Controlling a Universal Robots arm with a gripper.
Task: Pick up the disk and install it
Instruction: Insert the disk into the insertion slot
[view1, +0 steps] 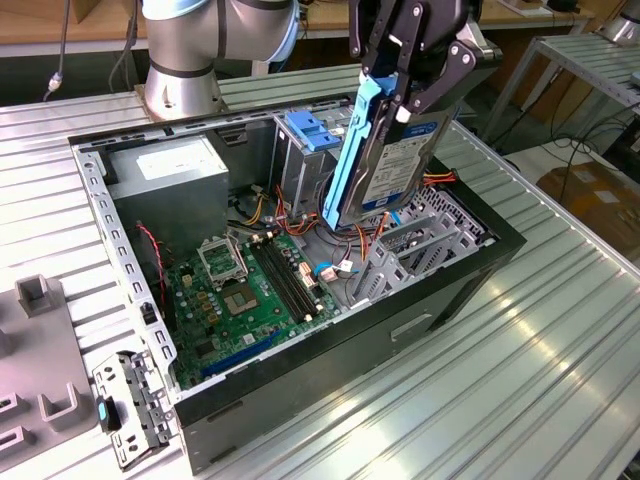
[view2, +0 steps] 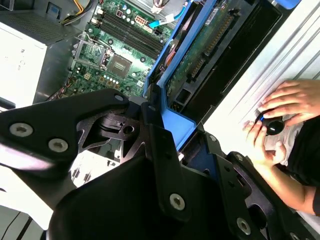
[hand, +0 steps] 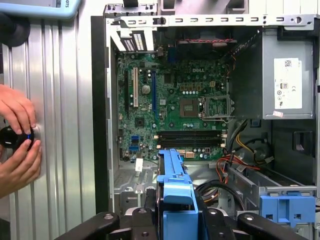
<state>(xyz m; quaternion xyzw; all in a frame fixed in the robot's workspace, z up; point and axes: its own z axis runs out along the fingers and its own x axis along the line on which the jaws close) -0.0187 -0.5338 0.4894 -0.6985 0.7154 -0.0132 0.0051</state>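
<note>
One gripper (view1: 405, 95), cut off above in the exterior view, pinches the disk (view1: 400, 170) by its upper end, partly hiding it; the disk hangs tilted over the open computer case (view1: 450, 290). In the first wrist view a person's hands (hand: 19, 165), partly cropped, hold a black knob (hand: 11, 137).

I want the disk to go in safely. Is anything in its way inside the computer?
Maybe. The gripper holds the disk upright over the open case. Loose orange cables seem to lie just under its lower end, beside the grey metal cage.
</note>
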